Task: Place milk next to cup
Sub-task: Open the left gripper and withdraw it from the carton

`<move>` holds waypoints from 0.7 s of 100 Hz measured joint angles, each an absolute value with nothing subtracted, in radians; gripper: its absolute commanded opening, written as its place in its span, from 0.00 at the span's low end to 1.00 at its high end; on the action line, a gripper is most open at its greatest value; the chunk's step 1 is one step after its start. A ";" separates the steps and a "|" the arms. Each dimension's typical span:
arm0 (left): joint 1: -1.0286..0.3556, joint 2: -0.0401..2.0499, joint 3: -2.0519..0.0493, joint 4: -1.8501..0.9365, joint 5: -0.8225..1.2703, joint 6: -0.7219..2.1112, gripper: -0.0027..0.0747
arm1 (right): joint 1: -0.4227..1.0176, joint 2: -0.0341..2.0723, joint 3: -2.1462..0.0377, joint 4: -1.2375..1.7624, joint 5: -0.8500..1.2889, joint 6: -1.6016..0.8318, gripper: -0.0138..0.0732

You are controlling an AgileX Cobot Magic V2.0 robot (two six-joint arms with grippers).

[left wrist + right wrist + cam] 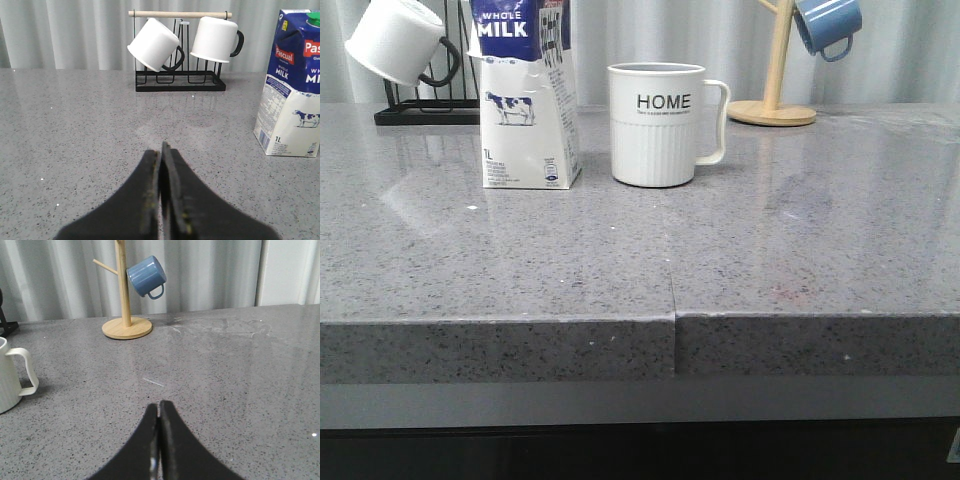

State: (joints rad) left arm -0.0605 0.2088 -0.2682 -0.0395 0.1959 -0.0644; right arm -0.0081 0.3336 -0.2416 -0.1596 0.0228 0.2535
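The milk point(528, 110) stands upright just left of the cup point(658, 125) (apart) on the table point(800, 260).

Right gripper point(159, 412) closed, empty; cup point(9, 374) nearby.

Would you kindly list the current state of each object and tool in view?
milk: upright on the counter, left of the cup, not held
cup: upright, handle to the right, contents not visible
left tool: shut, empty
right tool: shut, empty
white mugs: hanging on the black rack
blue mug: hanging on the wooden mug tree
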 measured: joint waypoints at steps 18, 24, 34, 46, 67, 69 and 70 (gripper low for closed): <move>-0.061 0.209 -0.268 -0.042 0.196 -0.064 0.01 | -0.008 0.334 -0.242 -0.160 0.023 0.254 0.02; -0.061 0.209 -0.268 -0.042 0.196 -0.064 0.01 | -0.008 0.334 -0.242 -0.160 0.023 0.254 0.02; -0.061 0.209 -0.268 -0.042 0.197 -0.064 0.01 | -0.008 0.334 -0.242 -0.160 0.023 0.254 0.02; -0.061 0.209 -0.261 -0.034 0.197 -0.064 0.01 | -0.008 0.334 -0.242 -0.160 0.023 0.254 0.02; -0.047 0.136 -0.175 0.006 0.197 -0.064 0.01 | -0.008 0.334 -0.242 -0.160 0.023 0.254 0.02; -0.045 0.118 -0.164 0.010 0.197 -0.064 0.01 | -0.008 0.334 -0.242 -0.160 0.023 0.254 0.02; -0.042 0.112 -0.161 0.010 0.197 -0.064 0.01 | -0.008 0.334 -0.242 -0.160 0.023 0.254 0.02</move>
State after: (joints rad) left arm -0.0424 0.1124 -0.1607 0.0099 0.1972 -0.0644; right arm -0.0081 0.3336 -0.2416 -0.1596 0.0228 0.2535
